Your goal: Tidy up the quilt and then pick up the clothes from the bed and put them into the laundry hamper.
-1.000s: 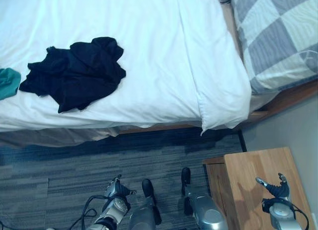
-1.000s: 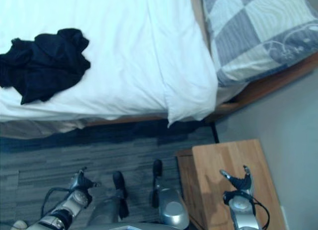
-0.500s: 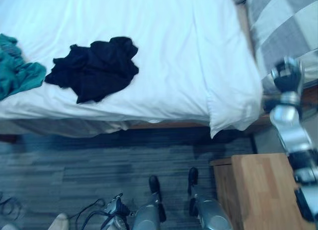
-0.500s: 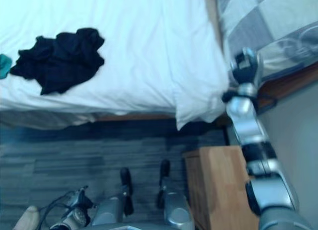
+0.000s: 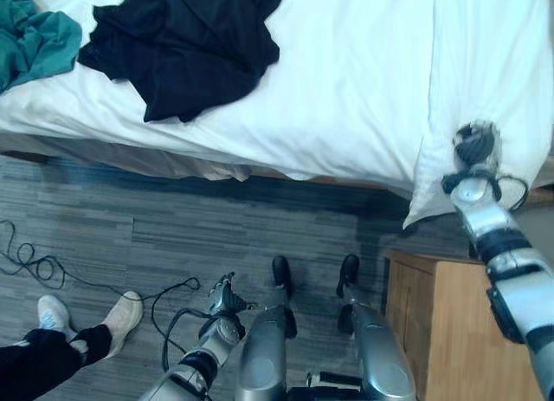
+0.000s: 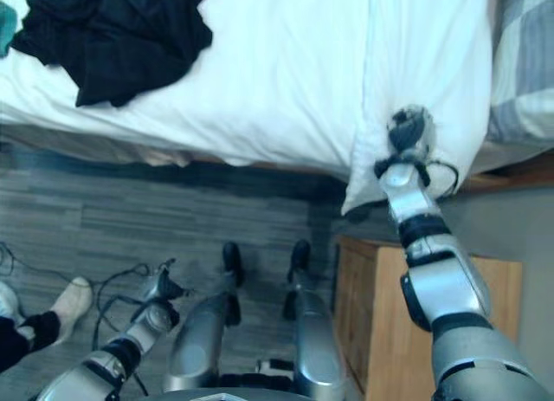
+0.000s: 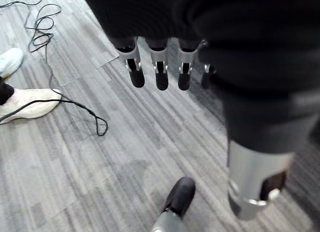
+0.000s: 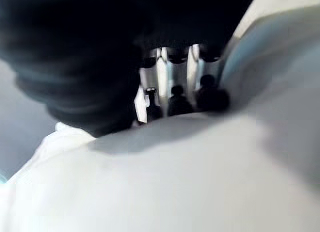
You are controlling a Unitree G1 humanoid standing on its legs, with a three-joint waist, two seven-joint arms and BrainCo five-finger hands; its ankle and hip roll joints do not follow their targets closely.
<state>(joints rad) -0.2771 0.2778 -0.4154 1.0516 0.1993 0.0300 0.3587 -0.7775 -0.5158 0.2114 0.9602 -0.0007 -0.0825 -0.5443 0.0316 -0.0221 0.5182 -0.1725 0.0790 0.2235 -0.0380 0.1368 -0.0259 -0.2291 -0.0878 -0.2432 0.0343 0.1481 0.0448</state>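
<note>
Quilt (image 5: 363, 80): we see the white quilt spread over the bed, with its folded corner hanging over the bed's edge just above the wooden nightstand (image 5: 450, 332).
Right hand (image 5: 474, 143): we see it raised against the hanging quilt corner, touching the fabric. In the right wrist view the dark fingertips (image 8: 177, 99) press into the white cloth, which bulges up in front of them; we cannot tell whether they are curled round a fold or merely laid on it.
Left hand (image 5: 223, 299): we see it low beside the robot, above the grey plank floor (image 5: 130, 245). In the left wrist view the fingers (image 7: 159, 66) hang straight and apart, holding nothing.
Black clothing (image 5: 186, 42): we see a crumpled black garment lying on the quilt near the bed's edge, well apart from the right hand.
Teal clothing (image 5: 35, 42): we see a teal garment lying on the quilt just beside the black one, at the view's left border.
Pillow (image 6: 524, 72): we see a grey-checked pillow at the head of the bed, past the quilt corner.
Person (image 5: 52, 340): we see a dark trouser leg and pale shoes on the floor, to the robot's left.
</note>
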